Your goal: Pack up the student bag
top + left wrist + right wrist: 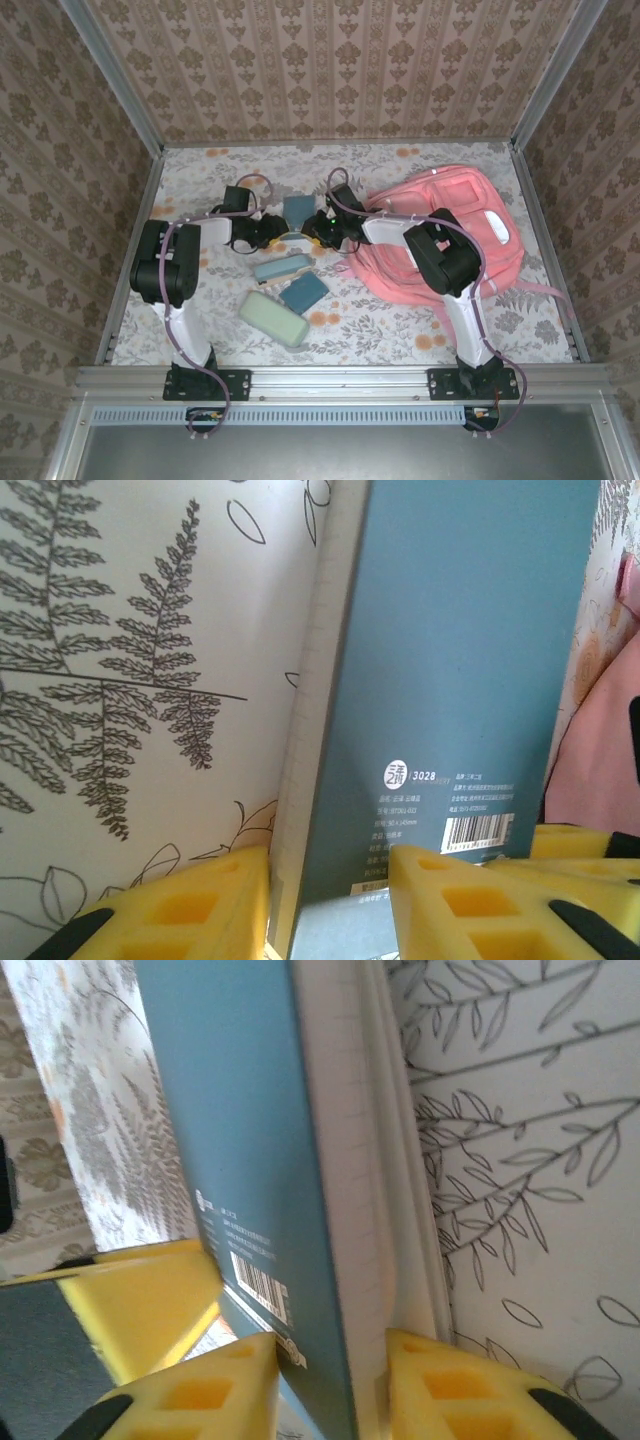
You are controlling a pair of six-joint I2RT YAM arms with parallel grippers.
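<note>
Both claws on 1 teal book (297, 210), held on edge over mid-desk (400, 330). My left claw (330, 905) grips its lower edge; my right claw (330, 1390) clamps the same book from the other side. Bag (450, 230) lies flat at right, just beside the book.

Judged early: 3 items lie loose nearer me: green case (273, 318), blue case (282, 268), 2nd book (303, 292).

Back cover: barcode, "3028"; small print unreadable.
</note>
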